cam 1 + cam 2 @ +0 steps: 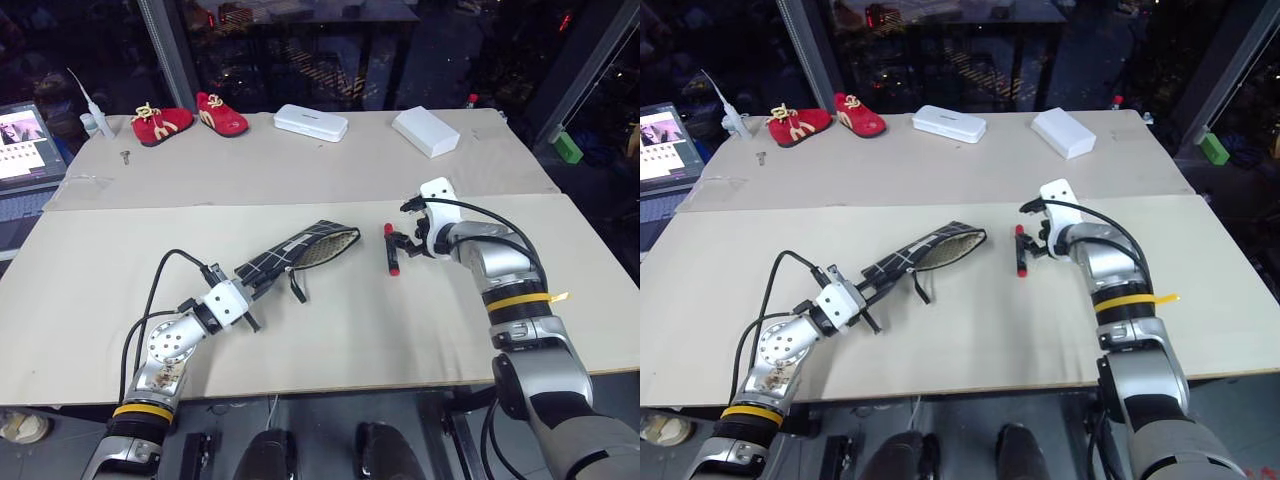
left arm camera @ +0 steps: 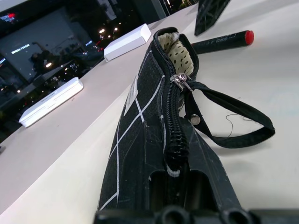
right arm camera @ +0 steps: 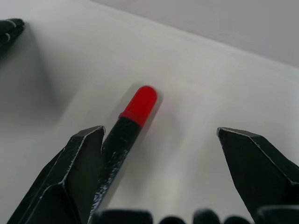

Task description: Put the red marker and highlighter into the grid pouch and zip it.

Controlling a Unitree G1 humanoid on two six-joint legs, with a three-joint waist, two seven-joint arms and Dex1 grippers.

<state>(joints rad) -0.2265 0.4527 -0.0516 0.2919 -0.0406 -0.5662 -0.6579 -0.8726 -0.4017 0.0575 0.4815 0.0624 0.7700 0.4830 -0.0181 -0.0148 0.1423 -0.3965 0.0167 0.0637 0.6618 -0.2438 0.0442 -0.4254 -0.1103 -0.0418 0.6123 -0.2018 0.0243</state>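
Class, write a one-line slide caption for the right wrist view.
Open right gripper poised over the red marker lying on the table, one jaw beside its dark body.

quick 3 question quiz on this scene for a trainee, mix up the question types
1. True or false: the grid pouch is zipped fully shut.
2. Which gripper grips the pouch? A) left gripper B) right gripper
3. Fill in: the red marker lies on the ____, not inside the pouch.

Key: 1 false, its far end gapes open, showing the pale lining. 2 A; the right gripper is open beside the marker. 3 table.
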